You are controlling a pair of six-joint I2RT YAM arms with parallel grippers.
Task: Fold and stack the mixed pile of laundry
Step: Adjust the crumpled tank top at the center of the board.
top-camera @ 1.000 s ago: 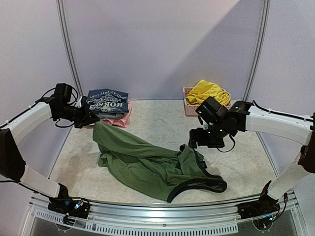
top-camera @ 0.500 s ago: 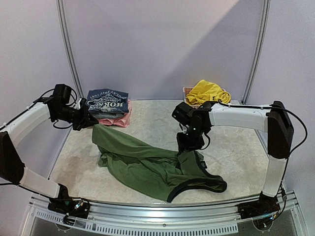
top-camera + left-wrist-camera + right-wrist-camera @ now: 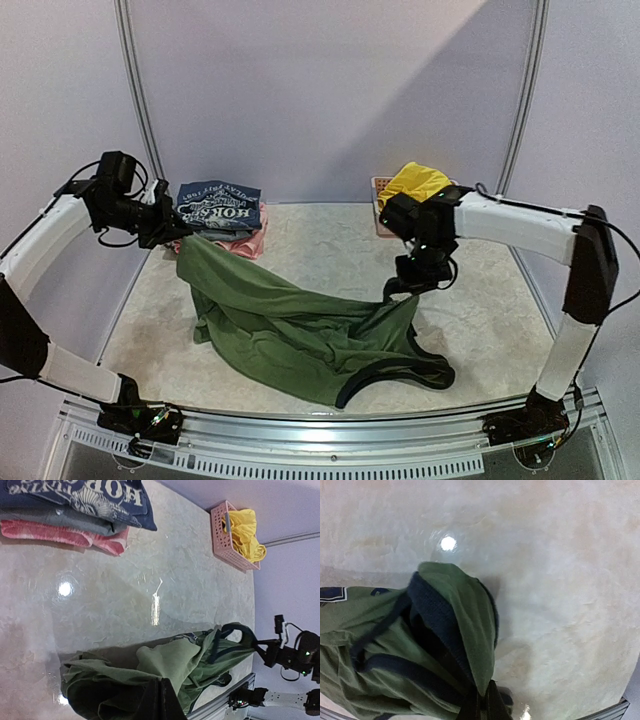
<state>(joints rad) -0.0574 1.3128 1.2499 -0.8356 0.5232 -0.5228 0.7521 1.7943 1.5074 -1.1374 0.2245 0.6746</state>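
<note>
An olive-green sleeveless shirt (image 3: 300, 330) with dark trim hangs stretched between both grippers over the middle of the table, its lower part still resting on the surface. My left gripper (image 3: 178, 238) is shut on the shirt's far-left corner; the cloth (image 3: 170, 662) trails away from the closed jaws in the left wrist view. My right gripper (image 3: 400, 288) is shut on a dark-trimmed strap, seen bunched (image 3: 465, 630) at the jaws in the right wrist view. Yellow shorts (image 3: 420, 185) lie in the pink basket (image 3: 382, 215) at the back right.
A folded stack (image 3: 220, 215) with a navy printed shirt on top, grey and pink beneath, sits at the back left beside the left gripper. The table's metal front rail (image 3: 330, 445) runs along the near edge.
My right gripper moved onto the shirt's strap and shut on it. The left gripper rose slightly with its corner, pulling the cloth taut.
</note>
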